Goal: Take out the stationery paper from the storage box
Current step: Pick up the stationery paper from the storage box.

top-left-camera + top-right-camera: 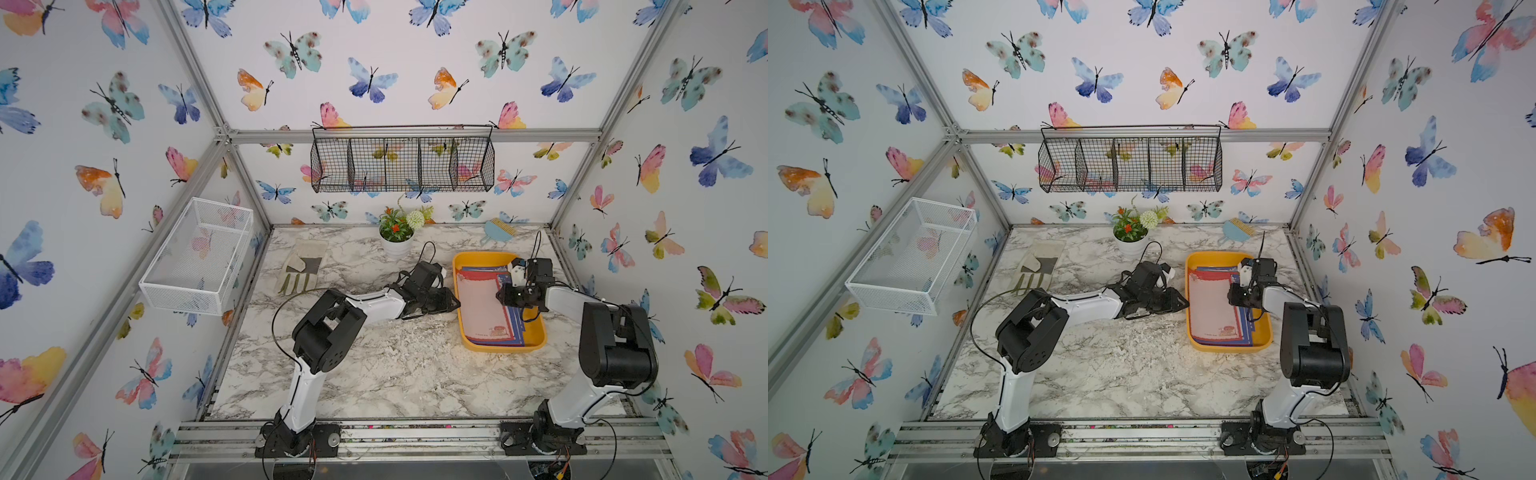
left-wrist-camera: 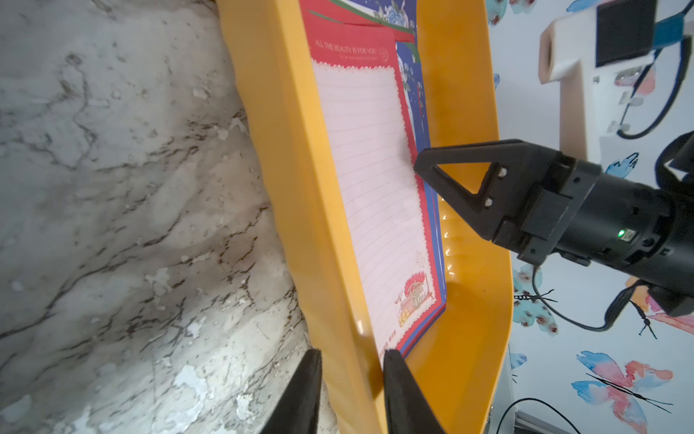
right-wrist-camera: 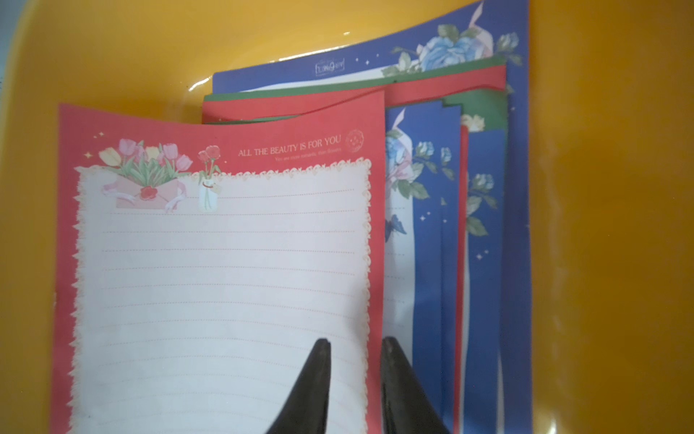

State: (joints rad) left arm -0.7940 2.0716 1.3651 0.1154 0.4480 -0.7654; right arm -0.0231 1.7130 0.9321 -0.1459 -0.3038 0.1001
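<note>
Where marble-patterned worktop (image 1: 374,374) met butterfly-papered walls (image 1: 395,62), storage box (image 1: 503,347) sat right, stationery paper (image 1: 478,303) inside; glove (image 1: 301,266), potted plant (image 1: 396,235), brush (image 1: 498,230) behind. Left hand (image 2: 353,357) was closing on its wall; right hand (image 3: 355,344), slightly parted, straddled top sheet's edge.

Butterfly-printed wallpaper (image 1: 374,62) covers every wall around the marble-patterned bench (image 1: 374,374). A black wire basket (image 1: 402,160) hangs above the bench's far edge. A white mesh basket (image 1: 195,253) juts from the wall beside its left edge. Lighting is even.
</note>
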